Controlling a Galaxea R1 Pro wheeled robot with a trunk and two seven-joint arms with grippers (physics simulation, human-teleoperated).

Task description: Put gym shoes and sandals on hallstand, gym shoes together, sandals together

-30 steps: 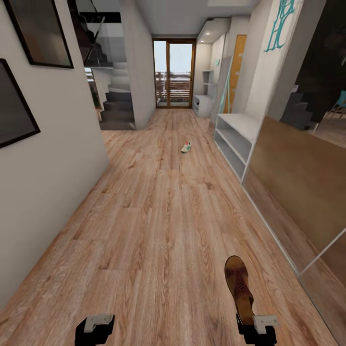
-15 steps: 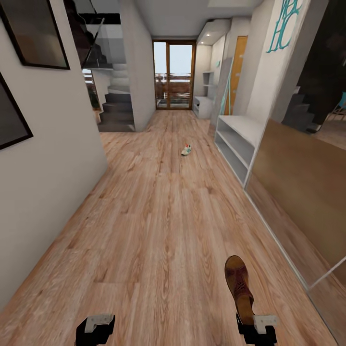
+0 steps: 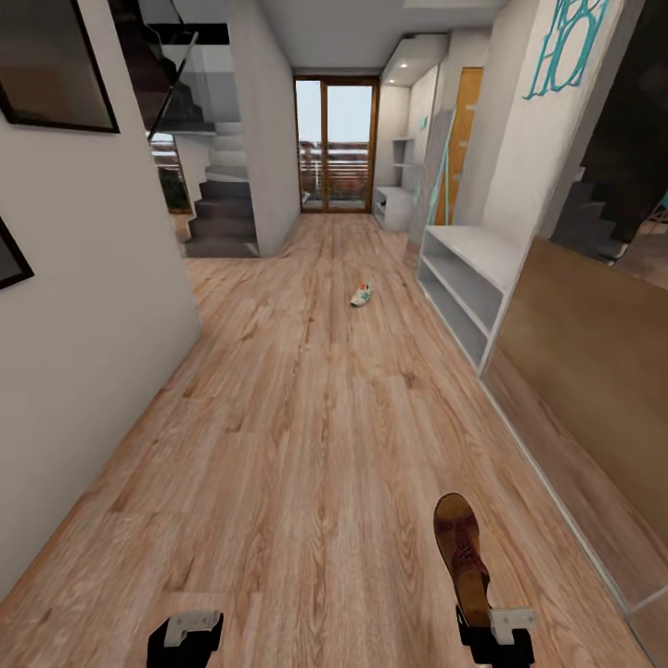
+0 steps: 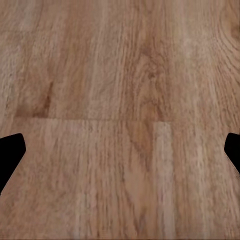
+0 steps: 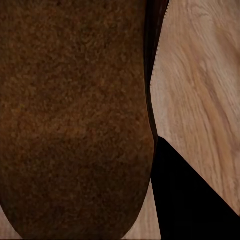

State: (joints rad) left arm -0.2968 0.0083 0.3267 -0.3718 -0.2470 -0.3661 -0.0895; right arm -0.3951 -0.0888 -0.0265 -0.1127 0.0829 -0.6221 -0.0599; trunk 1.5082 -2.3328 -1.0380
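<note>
My right gripper [image 3: 496, 635], at the head view's lower right, is shut on a dark brown sandal [image 3: 461, 547] whose toe points forward above the corridor floor [image 3: 306, 417]. The right wrist view shows the sandal's brown surface [image 5: 75, 115] close up beside one black finger [image 5: 190, 200]. My left gripper [image 3: 186, 635] hangs open at the lower left, with its fingertips [image 4: 10, 160] wide apart over bare planks and nothing between them. One white gym shoe [image 3: 360, 295] with green and red marks lies on the floor far ahead. Right of it stands the pale hallstand [image 3: 468, 269]. The other shoes are out of view.
A white wall [image 3: 83, 306] with dark framed pictures runs along the left. A large wood-toned panel [image 3: 594, 371] lines the right, past the rack. Stairs [image 3: 218, 218] rise at the back left. A glass door [image 3: 336, 144] closes the corridor's far end.
The whole view has shifted as the camera rolled forward along the corridor; the gym shoe and hallstand look slightly nearer. Both grippers keep their pose, the sandal still held.
</note>
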